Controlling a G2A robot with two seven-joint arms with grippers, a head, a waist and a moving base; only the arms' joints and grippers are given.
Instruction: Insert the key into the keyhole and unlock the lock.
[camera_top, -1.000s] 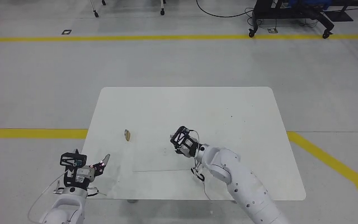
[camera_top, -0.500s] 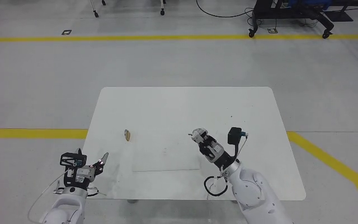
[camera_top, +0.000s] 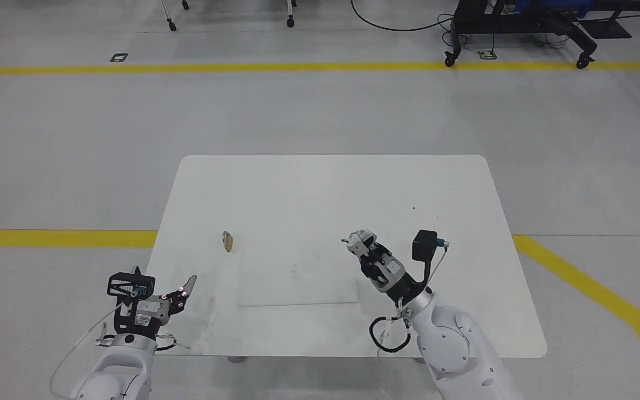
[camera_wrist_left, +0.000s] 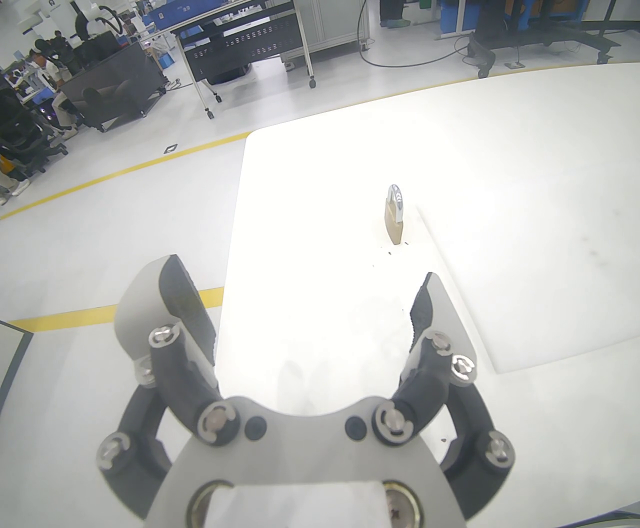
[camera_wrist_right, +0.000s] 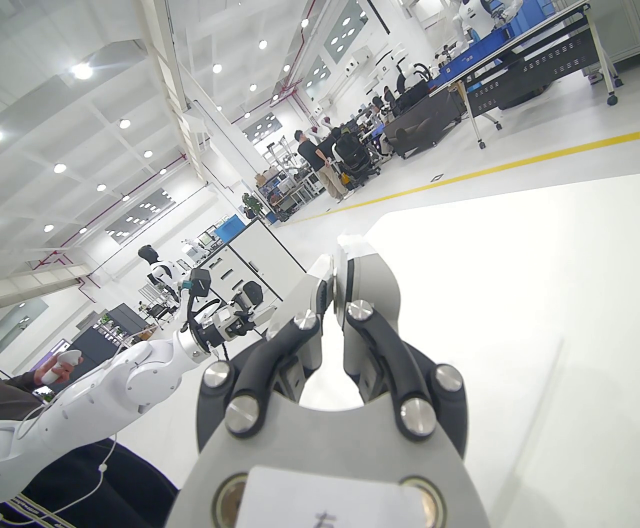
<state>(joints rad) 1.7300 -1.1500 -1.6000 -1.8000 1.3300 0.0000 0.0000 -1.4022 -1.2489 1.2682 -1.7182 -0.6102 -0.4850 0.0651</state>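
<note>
A small brass padlock (camera_top: 228, 241) lies on the left part of the white table (camera_top: 420, 180); in the left wrist view the padlock (camera_wrist_left: 394, 215) rests with its steel shackle pointing away. My left gripper (camera_top: 165, 278) hangs open off the table's front left corner, well short of the lock, with nothing between its fingers (camera_wrist_left: 187, 300). My right gripper (camera_top: 356, 240) is held above the table's middle, tilted upward and shut. In the right wrist view a thin grey metal sliver, apparently the key seen edge-on, sits pinched between the right gripper's (camera_wrist_right: 336, 265) pads.
A thin white sheet (camera_top: 300, 290) lies flat on the table's front middle, its edge running beside the padlock in the left wrist view (camera_wrist_left: 465, 320). Yellow floor lines pass behind the table and on both its sides.
My right gripper has lifted off the table's middle, swung a little to the right and turned its wrist upward, staying shut. The left arm and the padlock have not moved.
</note>
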